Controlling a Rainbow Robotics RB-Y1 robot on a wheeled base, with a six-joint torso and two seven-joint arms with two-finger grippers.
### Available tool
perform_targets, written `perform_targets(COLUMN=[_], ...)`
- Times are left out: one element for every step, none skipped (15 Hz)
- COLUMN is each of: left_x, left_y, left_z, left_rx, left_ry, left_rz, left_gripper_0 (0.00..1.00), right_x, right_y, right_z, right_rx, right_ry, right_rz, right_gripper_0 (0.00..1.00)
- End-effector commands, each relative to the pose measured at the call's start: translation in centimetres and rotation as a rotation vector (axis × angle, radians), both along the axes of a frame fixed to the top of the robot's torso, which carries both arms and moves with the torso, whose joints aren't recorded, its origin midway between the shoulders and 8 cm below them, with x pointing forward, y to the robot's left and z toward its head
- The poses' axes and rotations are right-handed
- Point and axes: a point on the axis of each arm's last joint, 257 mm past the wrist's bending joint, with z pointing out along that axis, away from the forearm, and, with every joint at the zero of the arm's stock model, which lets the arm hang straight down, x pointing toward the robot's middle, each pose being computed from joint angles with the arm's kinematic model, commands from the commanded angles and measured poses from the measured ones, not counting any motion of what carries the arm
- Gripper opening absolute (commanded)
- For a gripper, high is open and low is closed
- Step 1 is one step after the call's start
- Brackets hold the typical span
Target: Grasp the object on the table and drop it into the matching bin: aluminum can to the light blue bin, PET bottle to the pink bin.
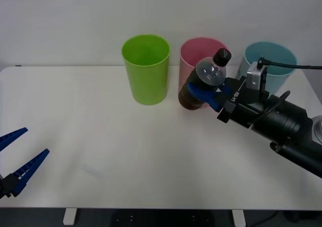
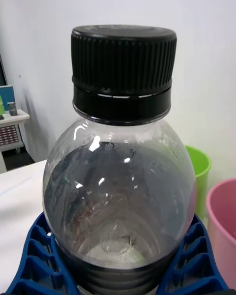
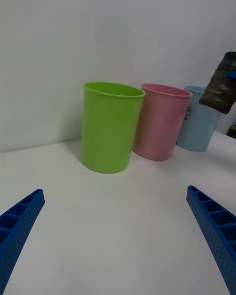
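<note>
Front view: right gripper [image 1: 207, 93] clamps the PET bottle [image 1: 204, 83] mid-body beside the pink bin [image 1: 187, 53]; light, smooth plastic, likely slippery. Left gripper [image 1: 20, 159] idles, fingers apart.

Plain white wall [image 1: 70, 15], evenly lit. Low white side shelf [image 2: 12, 120] against it, bearing a small grey object [image 2: 13, 109]. Dark floor [image 1: 151, 218] below.

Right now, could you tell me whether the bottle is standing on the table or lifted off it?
Lifted. The right gripper is shut on the bottle, holding it tilted in the air in front of the pink bin.
</note>
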Motion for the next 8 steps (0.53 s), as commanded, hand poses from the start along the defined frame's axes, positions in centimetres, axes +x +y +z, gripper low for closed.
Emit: perform_targets(left_x=[0.0, 0.0, 0.0, 0.0, 0.0, 0.0, 0.0, 0.0], left_y=[0.0, 0.0, 0.0, 0.0, 0.0, 0.0, 0.0, 0.0], left_z=[0.0, 0.0, 0.0, 0.0, 0.0, 0.0, 0.0, 0.0], left_rx=[0.0, 0.0, 0.0, 0.0, 0.0, 0.0, 0.0, 0.0], left_ry=[0.0, 0.0, 0.0, 0.0, 0.0, 0.0, 0.0, 0.0], left_rz=[0.0, 0.0, 0.0, 0.0, 0.0, 0.0, 0.0, 0.0], left_gripper_0=[1.0, 1.0, 1.0, 1.0, 1.0, 1.0, 1.0, 1.0], right_x=[0.6, 0.8, 1.0, 1.4, 1.6, 2.1, 2.5, 3.0], right_y=[-0.6, -0.7, -0.8, -1.1, -1.2, -1.5, -1.8, -2.0], right_z=[2.2, 3.0, 3.8, 4.6, 5.3, 6.1, 6.8, 7.5], right_rx=[0.019, 0.032, 0.04, 0.045, 0.052, 0.053, 0.046, 0.045], right_ry=[-0.005, 0.01, 0.014, 0.013, 0.015, 0.009, -0.004, -0.013], right_rz=[0.009, 0.016, 0.019, 0.015, 0.013, 0.003, -0.009, -0.022], right_gripper_0=[0.0, 0.0, 0.0, 0.0, 0.0, 0.0, 0.0, 0.0])
